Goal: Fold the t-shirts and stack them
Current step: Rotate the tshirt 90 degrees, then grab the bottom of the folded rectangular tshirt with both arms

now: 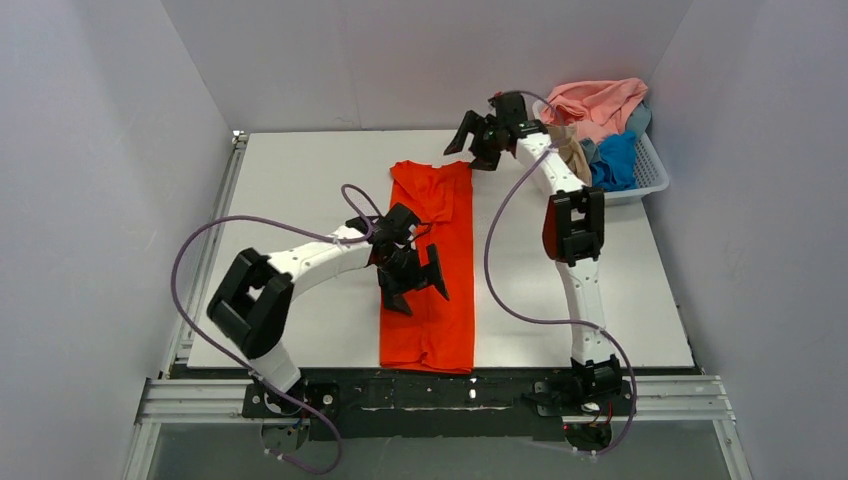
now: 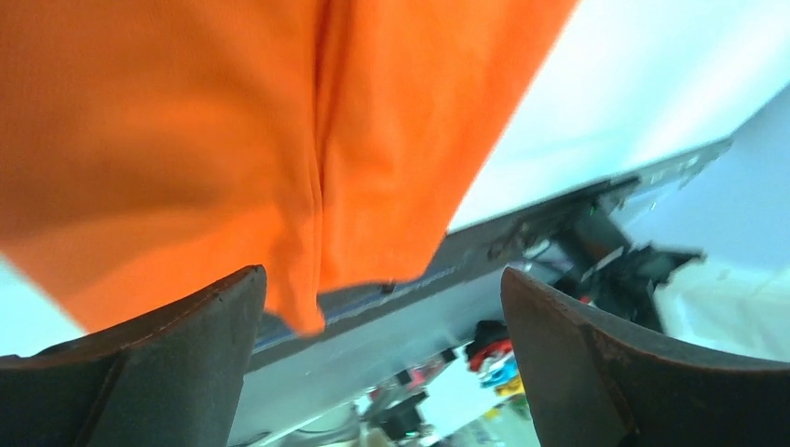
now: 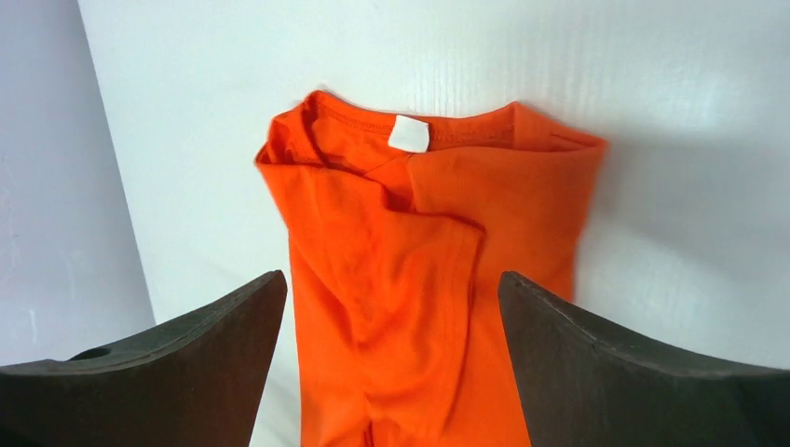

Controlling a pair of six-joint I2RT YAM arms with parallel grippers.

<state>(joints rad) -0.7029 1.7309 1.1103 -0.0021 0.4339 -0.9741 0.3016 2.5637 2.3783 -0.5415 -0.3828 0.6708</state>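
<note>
orange-red t-shirt (image 1: pixel 455 230) by left pincer (image 1: pixel 418 290) and right pincer (image 1: pixel 468 148), both wide open, empty

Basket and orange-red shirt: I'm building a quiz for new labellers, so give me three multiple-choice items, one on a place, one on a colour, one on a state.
1. Where is the white basket?
A) at the table's far right corner
B) at its near left corner
C) between the arm bases

2. What colour is the tag at the orange-red t-shirt's collar?
A) black
B) white
C) blue

3. How is the right gripper?
A) shut on the shirt
B) shut on the basket
C) open, holding nothing

Answers:
1 A, the top view shows it at the far right edge.
2 B, the right wrist view shows a white square at the neckline.
3 C, its fingers stand apart, with the shirt lying flat below.
</note>
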